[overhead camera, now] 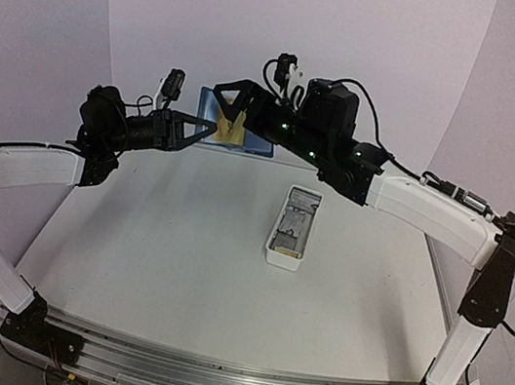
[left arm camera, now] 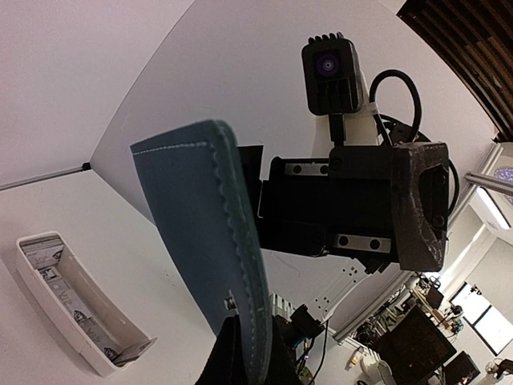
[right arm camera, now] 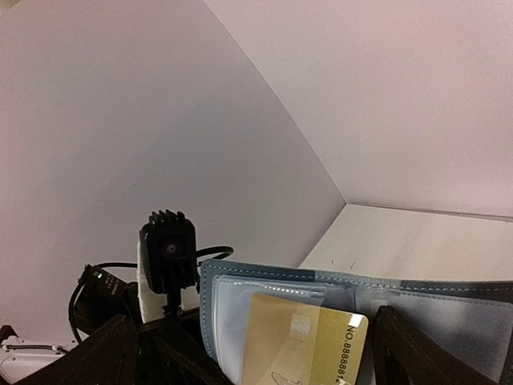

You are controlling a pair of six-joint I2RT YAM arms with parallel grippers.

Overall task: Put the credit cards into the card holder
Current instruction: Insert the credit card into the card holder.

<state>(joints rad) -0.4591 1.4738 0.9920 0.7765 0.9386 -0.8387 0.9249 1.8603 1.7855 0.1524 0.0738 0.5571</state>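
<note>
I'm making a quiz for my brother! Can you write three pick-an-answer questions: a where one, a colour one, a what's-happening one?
1. Where is the white tray? A) on the table B) on the floor C) on an arm
2. What colour is the card at the right gripper? A) red B) gold C) green
3. The card holder is: A) shut flat on the table B) held up, open C) in the tray
Answers: 1A, it sits mid-table; 2B, its face is gold; 3B, the left gripper holds it up, pockets showing.
</note>
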